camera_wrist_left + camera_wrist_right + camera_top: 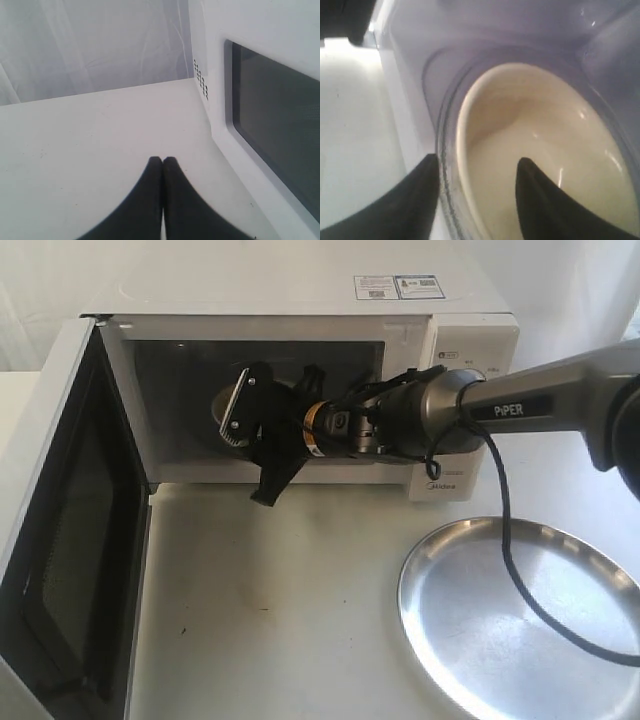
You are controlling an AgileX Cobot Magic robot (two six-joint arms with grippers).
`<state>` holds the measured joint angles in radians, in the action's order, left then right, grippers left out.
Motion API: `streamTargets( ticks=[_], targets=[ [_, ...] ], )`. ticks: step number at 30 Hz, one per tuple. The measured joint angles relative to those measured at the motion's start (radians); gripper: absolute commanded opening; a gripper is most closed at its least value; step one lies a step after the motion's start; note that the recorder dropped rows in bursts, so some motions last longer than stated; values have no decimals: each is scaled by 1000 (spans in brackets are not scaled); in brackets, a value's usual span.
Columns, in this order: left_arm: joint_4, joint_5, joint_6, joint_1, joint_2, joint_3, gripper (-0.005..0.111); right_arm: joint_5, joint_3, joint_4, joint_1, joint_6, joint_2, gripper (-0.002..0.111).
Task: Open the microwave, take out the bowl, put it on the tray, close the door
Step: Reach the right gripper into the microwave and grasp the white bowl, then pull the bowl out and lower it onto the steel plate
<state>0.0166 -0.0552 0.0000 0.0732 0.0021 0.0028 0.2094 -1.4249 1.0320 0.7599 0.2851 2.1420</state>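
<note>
While the door hangs open at left, right gripper straddles the bowl rim inside the microwave, jaws parted, apparently unclamped. Placement on tray, closing remain.

We are logging a white table that is carrying a few small dark specks. A white cloth backdrop is hanging behind it in soft folds. A clear glass turntable is showing only its blurred rim.
</note>
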Motion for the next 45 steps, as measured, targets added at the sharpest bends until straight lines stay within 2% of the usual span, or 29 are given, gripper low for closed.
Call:
streamTargets(
  ticks=[2,10,13,17,21,24,28,36,45],
  targets=[
    [0,0,0,0,0,0,0,-18,-2,0,5,0,0,0],
    [0,0,0,0,0,0,0,-29,12,-4,37,99,-17,0],
    [0,0,0,0,0,0,0,-29,70,-5,73,146,-79,0],
    [0,0,0,0,0,0,0,-87,182,-5,132,303,-234,0],
    [0,0,0,0,0,0,0,-311,332,-29,186,427,-413,0],
    [0,0,0,0,0,0,0,-555,456,-112,223,464,-537,0],
    [0,0,0,0,0,0,0,-761,630,-190,247,494,-673,0],
    [0,0,0,0,0,0,0,-778,885,-185,250,640,-759,0],
    [0,0,0,0,0,0,0,-746,938,-22,252,800,-751,0]
  ],
)
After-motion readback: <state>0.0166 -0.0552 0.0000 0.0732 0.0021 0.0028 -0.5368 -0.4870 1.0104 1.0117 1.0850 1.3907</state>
